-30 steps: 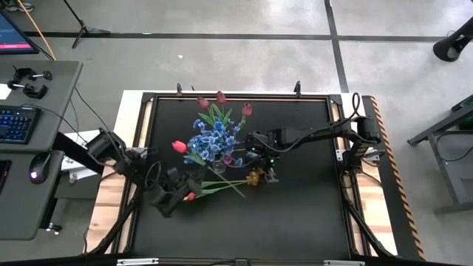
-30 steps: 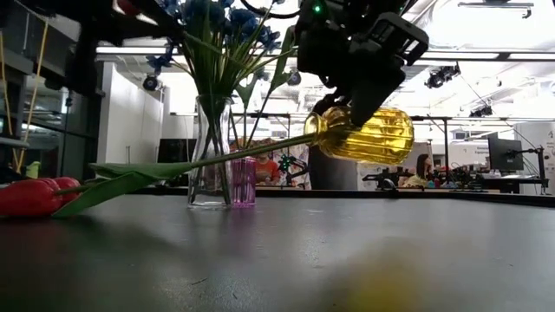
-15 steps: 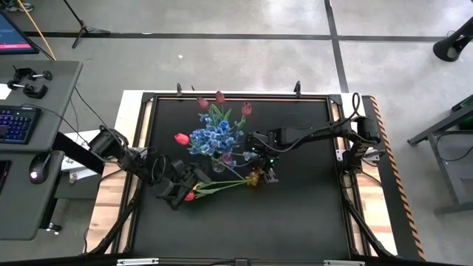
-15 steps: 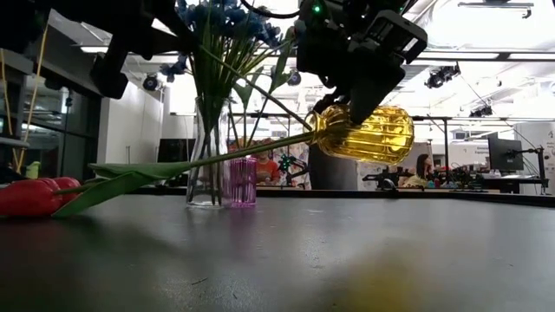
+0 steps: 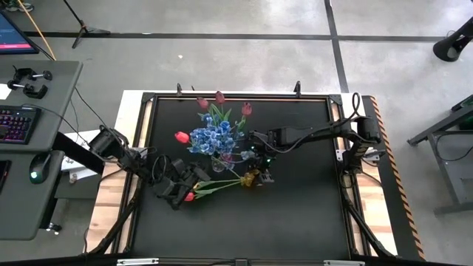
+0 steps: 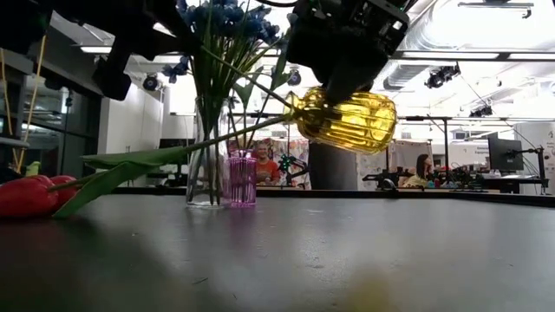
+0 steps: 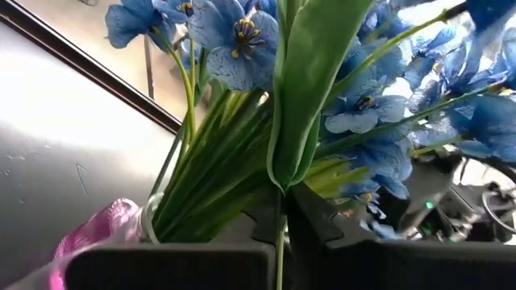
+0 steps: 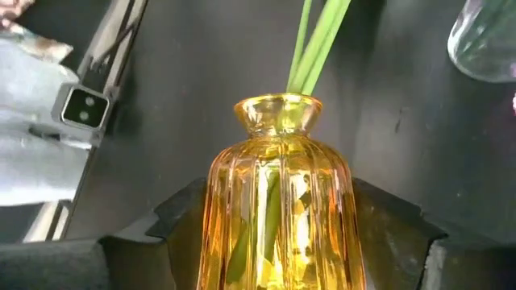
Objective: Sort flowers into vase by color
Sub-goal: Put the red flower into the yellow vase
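Right gripper [image 6: 342,82] is gripping the yellow vase [image 6: 347,120] sideways above the table, red tulips [image 6: 30,194] trailing out; left gripper [image 5: 194,176] is clamping a stem; glass looks slippery, fragile, stems light and springy

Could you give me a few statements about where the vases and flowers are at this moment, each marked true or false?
1. The right gripper holds the yellow vase on its side, off the table. True.
2. The yellow vase is empty. False: green stems run into its neck.
3. The blue flowers stand in the clear vase. True.
4. A red tulip lies low at the table beside the clear vase. True.
5. The pink vase lies tipped over. False: it stands upright next to the clear vase.
6. The left gripper is open and holds nothing. False: it is shut on a green stem.
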Action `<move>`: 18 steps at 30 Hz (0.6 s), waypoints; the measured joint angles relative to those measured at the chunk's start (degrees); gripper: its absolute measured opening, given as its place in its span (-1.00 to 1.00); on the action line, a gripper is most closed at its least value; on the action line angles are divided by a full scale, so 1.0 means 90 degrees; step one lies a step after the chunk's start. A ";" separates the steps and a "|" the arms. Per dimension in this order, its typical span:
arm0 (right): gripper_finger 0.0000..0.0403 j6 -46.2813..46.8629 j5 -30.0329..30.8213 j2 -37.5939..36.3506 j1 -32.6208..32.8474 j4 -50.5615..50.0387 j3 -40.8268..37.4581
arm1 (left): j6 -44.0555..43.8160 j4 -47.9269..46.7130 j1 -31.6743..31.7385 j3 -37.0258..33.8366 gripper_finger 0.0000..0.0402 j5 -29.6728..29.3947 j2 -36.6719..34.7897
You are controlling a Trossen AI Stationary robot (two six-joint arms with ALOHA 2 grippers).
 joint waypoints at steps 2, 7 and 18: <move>0.20 0.0097 0.0000 0.0000 -0.0002 0.0106 0.0000 | 0.0000 0.0000 -0.0089 0.0000 -1.00 0.0005 0.0000; 0.20 0.0236 -0.0001 0.0000 -0.0002 0.0234 0.0000 | -0.0116 -0.0314 -0.0378 0.0000 -1.00 0.0002 0.0000; 0.20 0.0420 0.0000 0.0000 0.0000 0.0440 0.0000 | -0.2431 -0.2565 -0.0492 0.0245 -1.00 0.0102 0.0007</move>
